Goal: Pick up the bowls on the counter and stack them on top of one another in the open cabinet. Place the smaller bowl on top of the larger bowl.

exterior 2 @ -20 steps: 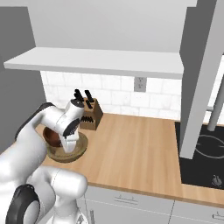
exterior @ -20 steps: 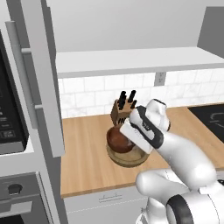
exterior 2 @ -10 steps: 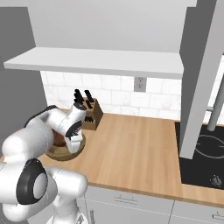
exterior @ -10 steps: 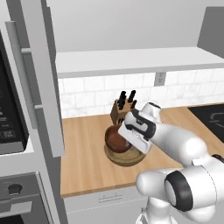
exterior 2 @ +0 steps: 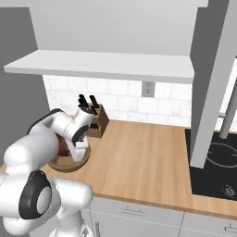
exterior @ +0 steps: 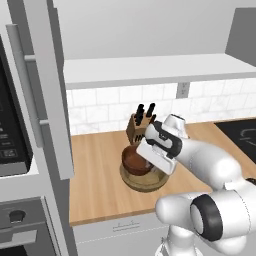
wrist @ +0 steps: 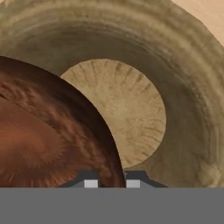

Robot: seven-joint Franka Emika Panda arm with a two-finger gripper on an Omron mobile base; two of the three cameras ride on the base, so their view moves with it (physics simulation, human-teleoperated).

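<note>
In my hand view the gripper point(wrist: 111, 183) has its jaws drawn narrow, one fingertip on each side of the rim of the smaller bowl point(wrist: 41, 140), so I read them as clamped on that rim. The smaller bowl, dark reddish-brown with a glossy copper inside, sits over the inside of the larger bowl point(wrist: 175, 78), whose pale flat bottom and ringed tan wall show beside it. I cannot tell whether the two bowls touch.

From the left base view, the gripper point(exterior: 148, 161) reaches down at the smaller bowl point(exterior: 134, 162), which sits within the thick rim of the larger bowl point(exterior: 145, 182). The larger bowl rests on the counter point(exterior: 97, 180), a light plank-grain worktop over white drawers point(exterior: 122, 227). A knife block point(exterior: 140, 124) stands just behind the bowls against the white tiled wall point(exterior: 100, 107).

Above, the open cabinet point(exterior: 150, 70) presents a flat white shelf with a grey back; its long grey door point(exterior: 47, 85) hangs at the left. A dark microwave point(exterior: 12, 130) is at the far left. From the right base view, a black cooktop point(exterior 2: 215, 169) lies at the counter's right end.
</note>
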